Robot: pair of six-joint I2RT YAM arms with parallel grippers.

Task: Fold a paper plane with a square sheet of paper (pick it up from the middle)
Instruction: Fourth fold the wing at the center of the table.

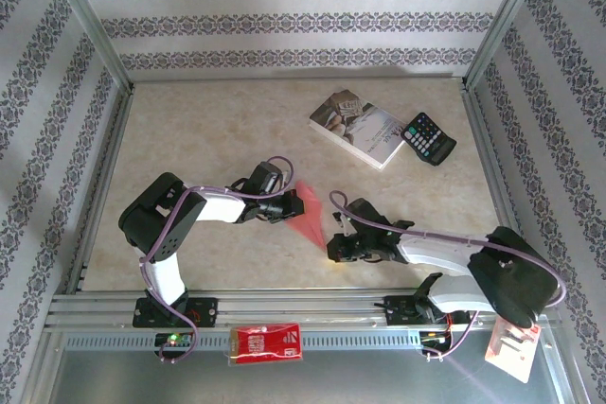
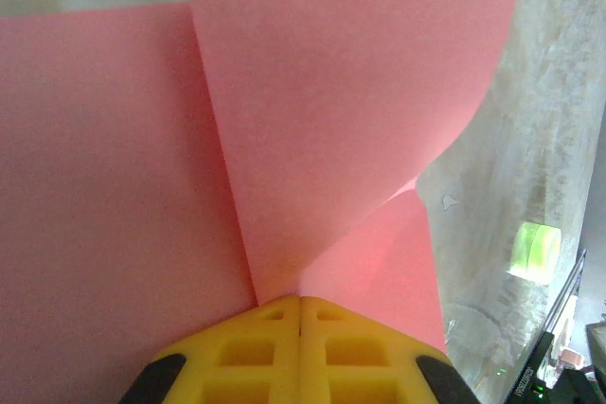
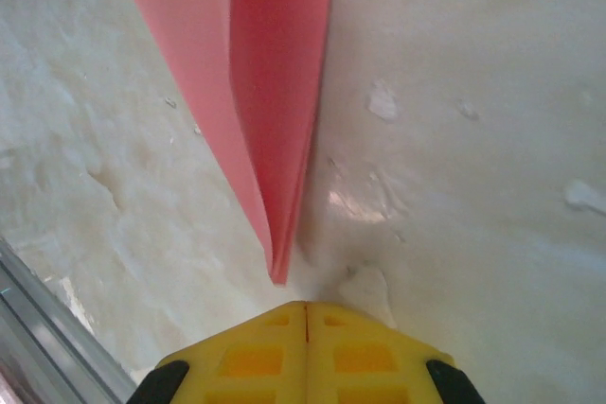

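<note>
Pink paper [image 1: 305, 211] pinched in left pincer [image 2: 300, 302], right pincer [image 3: 305, 307] closed nearby

The sheet of paper [image 1: 305, 217] lies mid-table [image 1: 218, 120] between the left gripper [image 1: 287, 205] and the right gripper [image 1: 333, 251]. Far right sits a book [image 1: 358, 126] (a calculator [image 1: 429, 138] against its right edge). A packet [image 1: 267, 343] rests on the near rail [image 1: 114, 307].

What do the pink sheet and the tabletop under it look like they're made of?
Pink sheet: thin matte paper, judging by its soft curl and sharp folded edge. Tabletop: hard and pale with marbled mottling and a faint sheen, possibly stone or stone-look laminate.
</note>
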